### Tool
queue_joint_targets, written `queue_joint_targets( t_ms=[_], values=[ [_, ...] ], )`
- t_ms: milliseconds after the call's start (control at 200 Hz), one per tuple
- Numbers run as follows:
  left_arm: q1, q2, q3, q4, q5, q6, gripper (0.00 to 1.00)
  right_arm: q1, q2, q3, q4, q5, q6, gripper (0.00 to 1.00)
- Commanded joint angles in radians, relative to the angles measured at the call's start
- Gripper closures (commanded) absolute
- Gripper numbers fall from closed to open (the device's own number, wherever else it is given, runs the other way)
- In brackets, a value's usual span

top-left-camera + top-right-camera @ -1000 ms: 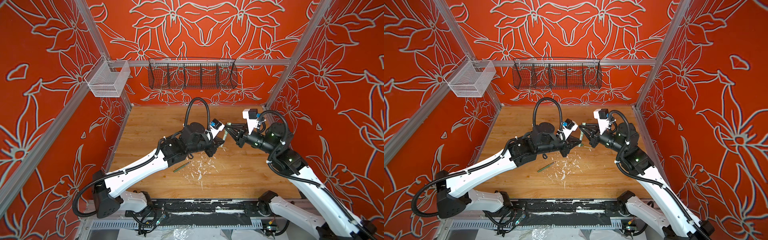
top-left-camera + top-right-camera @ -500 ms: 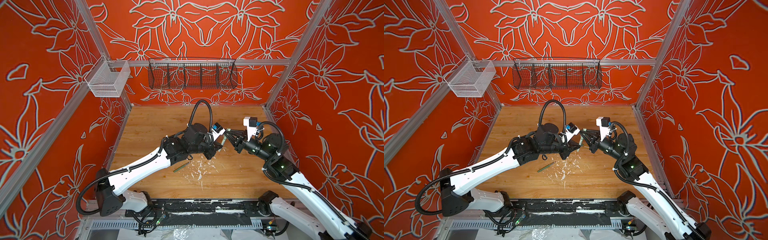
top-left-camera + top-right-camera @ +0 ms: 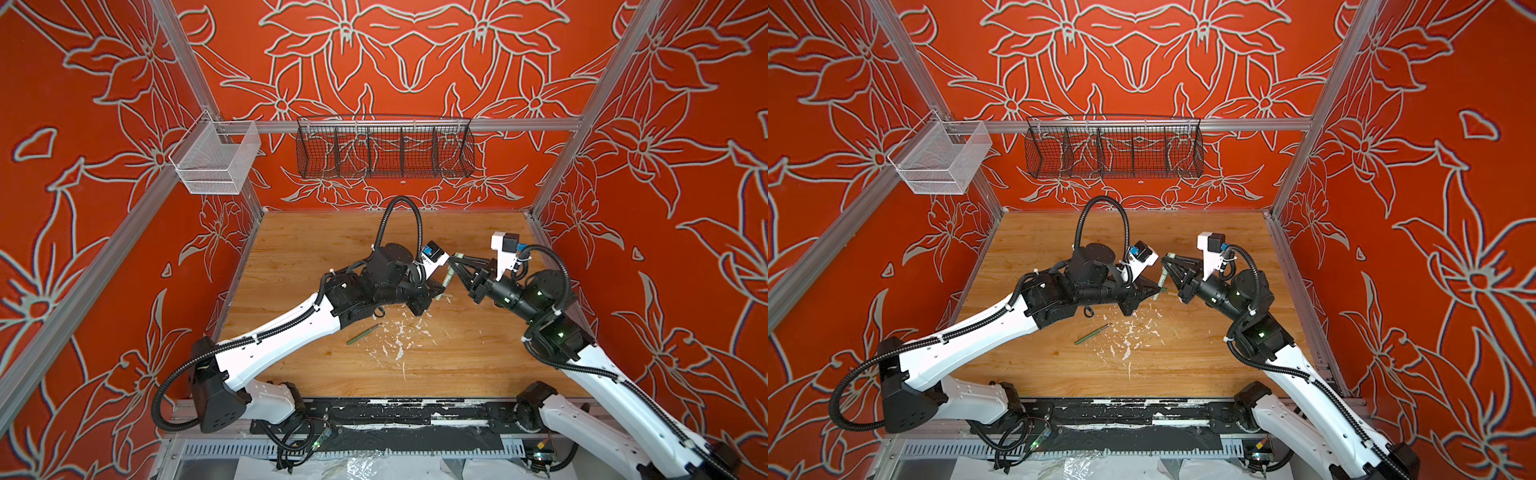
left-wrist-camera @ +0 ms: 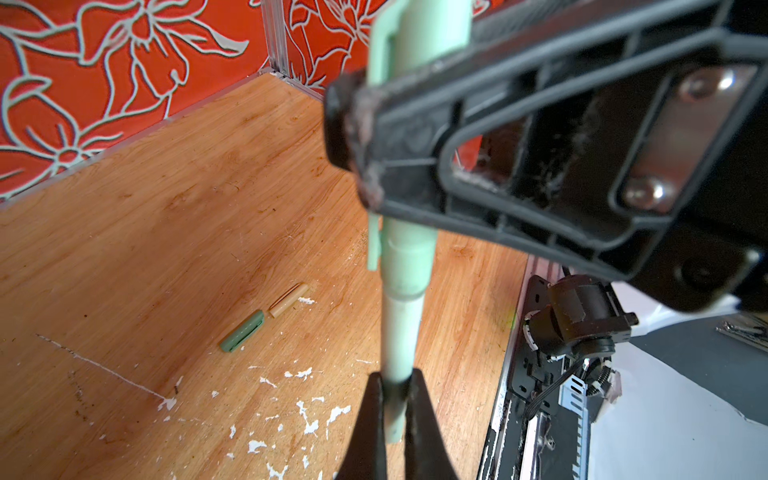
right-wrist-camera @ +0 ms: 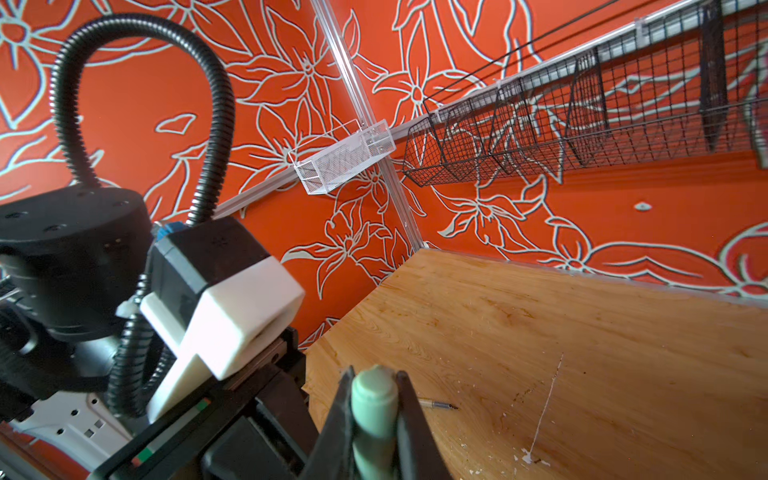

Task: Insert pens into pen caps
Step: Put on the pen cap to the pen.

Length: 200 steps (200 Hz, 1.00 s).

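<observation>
Pale mint plastic pen (image 4: 397, 332), clenched in the left hand (image 4: 395, 382), runs straight into the matching stubby cap (image 4: 409, 257) the right hand (image 5: 374, 380) grasps.

Wood-grain table (image 3: 311, 249) — paint-flecked, matt plastic mint pen (image 4: 401, 332), wire-mesh basket (image 3: 384, 153)

Wood-grain counter (image 3: 311, 249), surface scuffed. Lying flat on it: one dark green pen (image 3: 363, 333) toward the front, with white flecks (image 3: 399, 340) scattered just beside it. The left wrist view shows a green cap (image 4: 242, 331) and a tan cap (image 4: 288, 300), nearly end to end.
</observation>
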Motion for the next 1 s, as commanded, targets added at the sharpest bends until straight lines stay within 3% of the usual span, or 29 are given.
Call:
queue_joint_targets(
  t_ms=[0,145,210,300,380,460,611,771,996],
  values=[
    [0.041,-0.043,0.058,0.307,-0.059,-0.038,1.0,0.025,-0.004,0.01,-0.205,-0.036,0.03,1.0],
    [0.041,-0.054,0.022,0.279,-0.028,-0.048,0.98,0.011,0.029,0.076,-0.198,-0.002,0.029,1.0],
    [0.041,-0.059,0.01,0.268,-0.025,-0.054,0.88,0.005,0.05,0.085,-0.161,-0.009,0.051,1.0],
    [0.041,-0.073,0.002,0.234,-0.014,-0.046,0.64,-0.008,0.079,0.125,-0.183,0.018,0.046,1.0],
    [0.041,-0.102,-0.023,0.204,-0.023,-0.044,0.25,-0.028,0.09,0.165,-0.218,0.042,0.034,1.0],
    [0.041,-0.137,-0.065,0.179,-0.025,-0.039,0.09,-0.066,0.096,0.191,-0.228,0.046,0.057,1.0],
    [0.041,-0.165,-0.145,0.118,0.062,-0.002,0.01,-0.118,0.113,0.219,-0.206,-0.034,0.102,1.0],
    [0.041,-0.126,-0.169,0.123,0.184,0.005,0.0,-0.121,0.141,0.222,-0.146,-0.129,0.156,1.0],
    [0.043,-0.043,-0.116,0.111,0.162,-0.018,0.0,-0.122,0.114,0.203,-0.112,-0.172,0.157,1.0]
  ],
)
